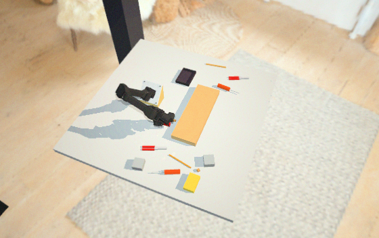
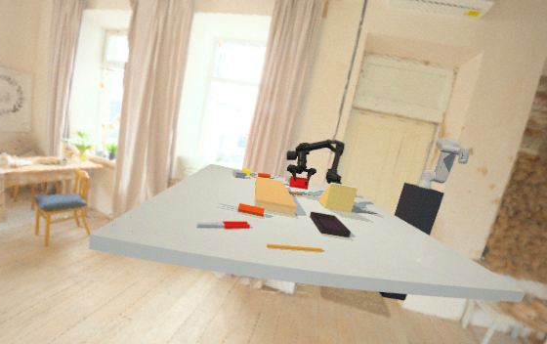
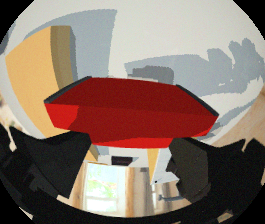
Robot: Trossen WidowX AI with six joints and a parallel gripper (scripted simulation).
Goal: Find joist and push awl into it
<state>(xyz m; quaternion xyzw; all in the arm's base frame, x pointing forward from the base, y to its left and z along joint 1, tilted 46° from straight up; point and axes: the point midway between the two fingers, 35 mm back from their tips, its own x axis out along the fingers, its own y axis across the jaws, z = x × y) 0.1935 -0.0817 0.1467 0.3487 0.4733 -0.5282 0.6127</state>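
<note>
My gripper [image 1: 167, 122] [image 2: 300, 177] [image 3: 131, 131] is shut on the red stud finder [image 1: 168, 125] [image 2: 299, 183] [image 3: 130, 111]. It holds the stud finder just off the left long edge of the orange floor panel [image 1: 196, 113] [image 2: 269, 193] [image 3: 32, 72], near the panel's front end. The dark tray [image 1: 185, 76] [image 2: 329, 224] lies empty beyond the panel's far end. Several awls lie on the table: a red-handled one [image 1: 148, 147], an orange-handled one [image 1: 172, 172], and two more past the panel, red [image 1: 233, 78] [image 2: 235, 225] and orange [image 1: 223, 86] [image 2: 251, 209].
Two pencils [image 1: 179, 161] [image 1: 215, 65] lie on the table. Two grey blocks [image 1: 138, 163] [image 1: 208, 159] and a yellow block [image 1: 191, 182] sit near the front edge. The arm's base stands on a yellow box [image 2: 338, 196]. A black post [image 1: 122, 24] stands behind the table.
</note>
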